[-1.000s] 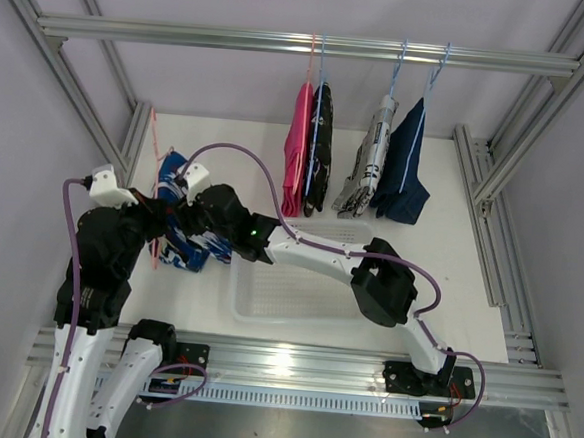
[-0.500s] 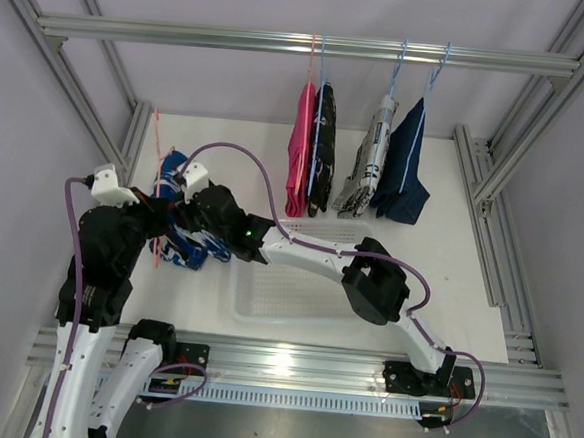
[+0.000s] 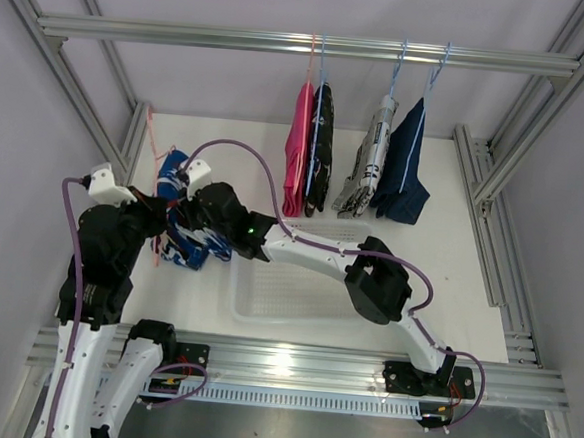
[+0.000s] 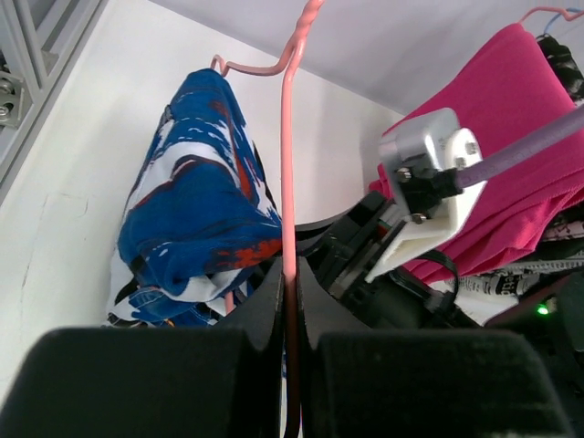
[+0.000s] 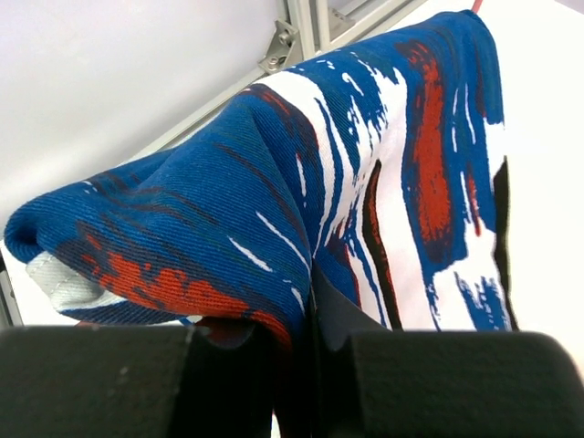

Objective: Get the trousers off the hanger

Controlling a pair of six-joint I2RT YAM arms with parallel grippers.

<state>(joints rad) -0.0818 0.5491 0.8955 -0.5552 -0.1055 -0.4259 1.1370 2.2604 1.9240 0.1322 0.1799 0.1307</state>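
The blue trousers with a red-white pattern (image 3: 174,236) hang on a pink wire hanger (image 3: 153,139) at the left of the table. My left gripper (image 3: 158,216) is shut on the hanger's wire (image 4: 287,164), which runs up between the closed fingertips of the left gripper (image 4: 290,274). From the right, my right gripper (image 3: 196,208) is shut on a fold of the blue trousers (image 5: 347,182). In the right wrist view the cloth is pinched in the right gripper (image 5: 310,310). The blue trousers (image 4: 196,219) also fill the left of the left wrist view.
Pink trousers (image 3: 298,149), black patterned trousers (image 3: 320,153), white printed trousers (image 3: 369,166) and dark blue trousers (image 3: 403,177) hang on hangers from the metal rail (image 3: 184,36). A white basket (image 3: 297,285) lies under the right arm. Frame rails border the table.
My right gripper has closed on the blue trousers. The hanger and the left gripper have shifted slightly.
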